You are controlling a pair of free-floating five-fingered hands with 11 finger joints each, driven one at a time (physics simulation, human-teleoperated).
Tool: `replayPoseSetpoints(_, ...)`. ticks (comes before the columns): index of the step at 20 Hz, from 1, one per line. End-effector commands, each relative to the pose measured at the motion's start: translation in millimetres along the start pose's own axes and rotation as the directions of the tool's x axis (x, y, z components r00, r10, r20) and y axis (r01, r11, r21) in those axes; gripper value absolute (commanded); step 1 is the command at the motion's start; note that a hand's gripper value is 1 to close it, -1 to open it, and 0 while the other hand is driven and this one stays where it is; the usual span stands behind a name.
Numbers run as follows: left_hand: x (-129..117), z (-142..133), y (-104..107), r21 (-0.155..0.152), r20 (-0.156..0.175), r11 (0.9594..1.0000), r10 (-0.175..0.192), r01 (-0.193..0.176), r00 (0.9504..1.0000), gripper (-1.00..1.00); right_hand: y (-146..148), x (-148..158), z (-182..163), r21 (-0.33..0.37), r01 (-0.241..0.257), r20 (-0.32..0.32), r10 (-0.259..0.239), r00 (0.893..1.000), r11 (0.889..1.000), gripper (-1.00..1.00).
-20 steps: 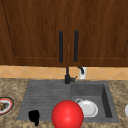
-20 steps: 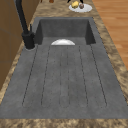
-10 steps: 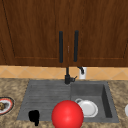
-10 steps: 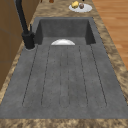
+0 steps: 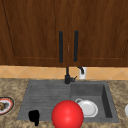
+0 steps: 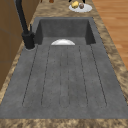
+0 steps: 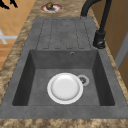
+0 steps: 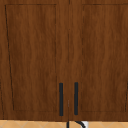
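Observation:
My left hand (image 5: 33,117) hangs at the front left corner of the sink, over the draining board's (image 5: 45,96) near edge. The same hand (image 7: 7,3) appears in the right side view, far off and out in front of the counter. It holds nothing and touches nothing. A large red ball (image 5: 67,115) sits at the front centre, between the hand and the basin. A white plate (image 7: 65,88) lies flat on the basin's floor beside the drain (image 7: 83,80).
A black faucet (image 5: 67,76) stands behind the sink, under two shut cabinet doors with black handles (image 8: 68,98). A plate of food (image 5: 4,105) rests on the counter to the left. Another plate with food (image 6: 80,7) is on the right counter.

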Motion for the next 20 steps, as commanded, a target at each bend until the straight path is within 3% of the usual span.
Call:
replayPoseSetpoints(1, 0, 0, 0, 0.000, 0.000, 1.0000, 0.000, 0.000, 1.0000, 0.00, 9, -2, -3, 0.044, -0.064, 0.080, 0.061, 0.995, 0.997, -1.00)
replayPoseSetpoints(12, 0, 0, 0, 0.000, 0.000, 1.0000, 0.000, 0.000, 1.0000, 0.00, -9, -4, -52, 0.119, -0.057, 0.158, 0.037, 0.987, 0.991, -1.00)
replayPoseSetpoints(18, 0, 0, 0, 0.000, 0.000, 1.0000, 0.000, 0.000, 1.0000, 0.00, -13, -13, -73, 0.121, -0.057, 0.204, 0.032, 0.978, 0.991, -1.00)
replayPoseSetpoints(20, 0, 0, 0, 0.000, 0.000, 1.0000, 0.000, 0.000, 1.0000, 0.00, -8, -24, -73, 0.155, -0.030, 0.211, -0.003, 0.977, 0.987, -1.00)
